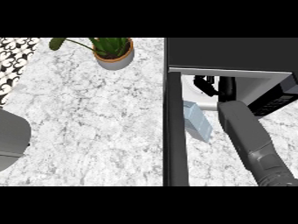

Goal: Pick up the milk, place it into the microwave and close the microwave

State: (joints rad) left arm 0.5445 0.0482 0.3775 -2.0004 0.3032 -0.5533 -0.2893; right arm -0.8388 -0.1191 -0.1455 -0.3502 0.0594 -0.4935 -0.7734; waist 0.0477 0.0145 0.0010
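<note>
Right robot hand [210,85]: inside the microwave [241,57] cavity, fingers dark against the interior; whether spread or curled cannot be told, nor whether it has hold of anything. Milk [197,121]: pale blue carton, tilted, at the cavity mouth beside the forearm, between it and the open door [175,131]. Risk, judged: the carton could topple outward onto the bench [86,122], or jam the door when it swings. Left robot hand: only its tip visible, at the bottom-left edge. Potted plant [112,50]: well apart. Writing: none legible.

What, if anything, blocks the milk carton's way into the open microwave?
Nothing visible does. The milk carton lies at the mouth of the microwave, whose door stands swung open to its left. The right robot hand is already inside the cavity beyond the carton.
</note>
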